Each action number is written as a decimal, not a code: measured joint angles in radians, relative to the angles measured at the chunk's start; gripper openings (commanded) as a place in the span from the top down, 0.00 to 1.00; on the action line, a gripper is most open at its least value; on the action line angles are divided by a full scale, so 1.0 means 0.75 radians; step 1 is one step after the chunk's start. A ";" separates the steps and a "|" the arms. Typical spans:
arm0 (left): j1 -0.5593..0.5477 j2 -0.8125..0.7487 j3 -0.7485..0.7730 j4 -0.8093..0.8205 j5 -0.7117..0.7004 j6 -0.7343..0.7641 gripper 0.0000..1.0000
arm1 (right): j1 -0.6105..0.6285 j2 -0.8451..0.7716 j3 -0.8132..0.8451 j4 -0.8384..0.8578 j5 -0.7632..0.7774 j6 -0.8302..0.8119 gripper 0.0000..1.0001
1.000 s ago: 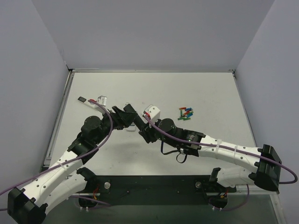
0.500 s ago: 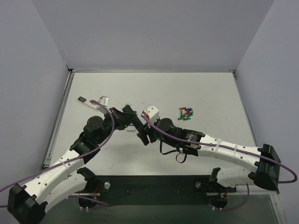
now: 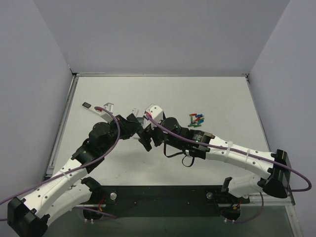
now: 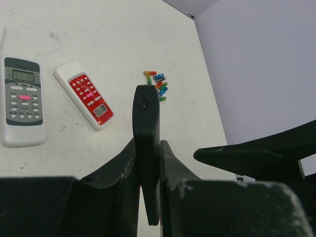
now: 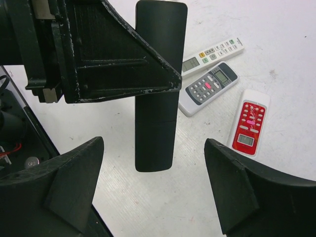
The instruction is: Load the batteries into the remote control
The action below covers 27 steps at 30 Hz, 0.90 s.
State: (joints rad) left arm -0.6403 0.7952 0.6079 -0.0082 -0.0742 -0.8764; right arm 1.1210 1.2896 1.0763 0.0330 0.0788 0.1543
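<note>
The left gripper (image 4: 147, 148) is clamped on the remote control, a long black bar (image 4: 146, 113). Its two fingers pinch the flat faces, so the left wrist camera sees the bar edge-on, standing up out of the jaws. The right gripper (image 5: 154, 143) is spread wide, with its fingers (image 5: 69, 182) on either side of the bar's free end and touching neither face. One of those fingers also shows as a dark wedge (image 4: 247, 155) at the right of the left wrist view.

From overhead, the left arm rises from its base at the lower left, bends at the elbow and points its wrist toward the middle of the table (image 3: 222, 94). The right arm stretches low and long from the lower right, with its wrist turned to face the left one. The two grippers meet nose to nose, left of centre.

A white remote lies flat on the table beyond the bar, which hides one of its ends. It sits just beside a shorter grey-faced remote (image 5: 207, 88) and roughly parallel to it. A red-faced remote (image 5: 248, 123) rests a little apart from both. Overhead, the arms cover this spot (I cannot pick the white remote out there).

The batteries (image 3: 196, 120) sit in a loose green, red and blue cluster on the table, off to the right of the right wrist, with nothing touching them.
</note>
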 measured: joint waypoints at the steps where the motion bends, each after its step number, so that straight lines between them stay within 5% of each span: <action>1: 0.000 -0.001 0.001 -0.003 0.001 0.000 1.00 | 0.000 0.020 0.014 -0.007 -0.005 0.000 0.22; 7: 0.000 -0.003 0.001 -0.014 0.003 0.000 1.00 | -0.013 0.101 0.049 -0.075 -0.029 0.012 0.24; 18: 0.000 -0.007 0.001 -0.016 0.027 -0.003 1.00 | -0.072 0.131 0.053 -0.105 -0.155 0.047 0.42; 27: 0.000 -0.012 0.001 -0.015 0.051 -0.004 1.00 | -0.099 0.131 0.053 -0.103 -0.232 0.073 0.43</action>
State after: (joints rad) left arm -0.6403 0.7860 0.6086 -0.0193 -0.0357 -0.8791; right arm 1.0466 1.3880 1.1160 -0.0444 -0.0956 0.2092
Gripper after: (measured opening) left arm 0.234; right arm 0.569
